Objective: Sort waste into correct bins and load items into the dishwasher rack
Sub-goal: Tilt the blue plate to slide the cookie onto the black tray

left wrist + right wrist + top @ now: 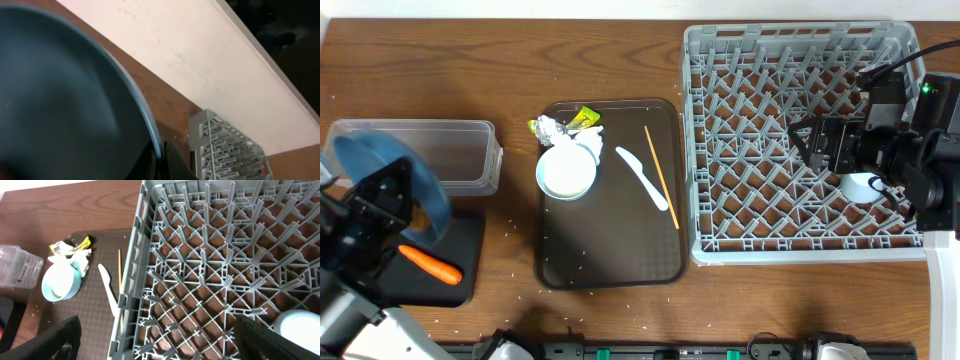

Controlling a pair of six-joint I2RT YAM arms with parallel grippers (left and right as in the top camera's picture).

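Note:
My left gripper (408,205) is shut on the rim of the large blue plate (395,175), which is held tilted on edge above the black tray (470,250) and beside the clear tub (455,150). The plate (60,90) fills the left wrist view, its rim pinched between the fingers. An orange carrot (430,265) lies on the black tray. My right gripper (810,143) hangs open over the grey dishwasher rack (790,60), nothing between its fingers (55,340). A pale cup (861,186) sits in the rack.
The dark brown serving tray (610,250) holds a pale blue bowl (567,170), silver foil (548,127), a yellow wrapper (585,117), white tissue (592,135), a pale knife (645,178) and a chopstick (660,175). Rice grains (582,265) are scattered about.

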